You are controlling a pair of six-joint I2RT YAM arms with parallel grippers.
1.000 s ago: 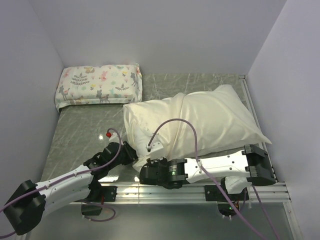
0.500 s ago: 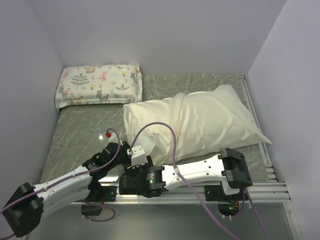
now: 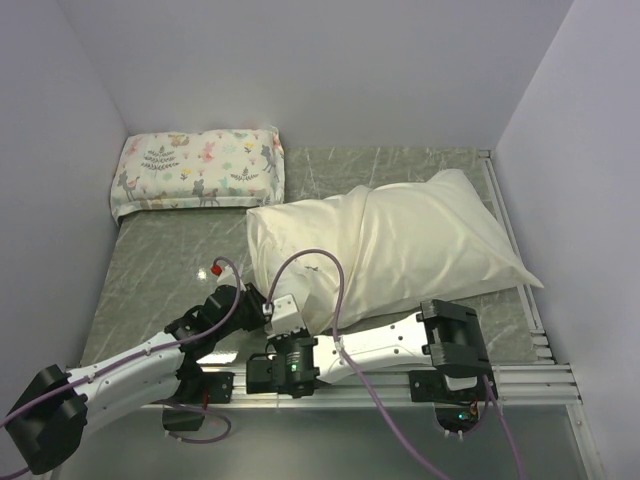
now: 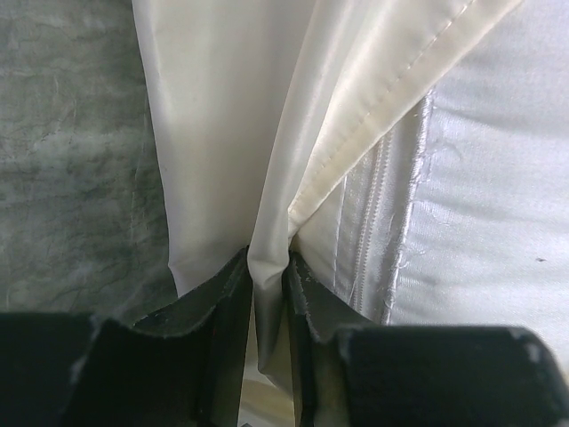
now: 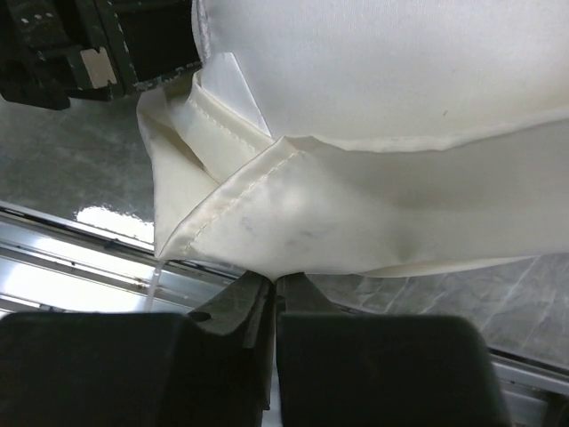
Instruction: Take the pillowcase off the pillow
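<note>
The pillowcase (image 3: 420,240), cream and shiny, covers the big pillow lying mid-right on the table. My left gripper (image 3: 258,303) is at its open near-left end. In the left wrist view, that gripper (image 4: 267,267) is shut on a fold of the pillowcase (image 4: 213,133), with the whiter pillow (image 4: 489,178) bare beside it. My right gripper (image 3: 283,312) lies just to the right of the left one. The right wrist view shows it (image 5: 277,280) shut, pinching the lower hem of the pillowcase (image 5: 356,222) under the pillow (image 5: 373,62).
A smaller animal-print pillow (image 3: 200,170) lies at the back left corner. The grey marbled table top (image 3: 160,260) is boxed in by pale walls on three sides. An aluminium rail (image 3: 400,380) runs along the near edge under the right arm.
The right arm has swung left along the near edge to the pillowcase's open corner and its jaws have shut on the hem. The left gripper has kept its hold.
</note>
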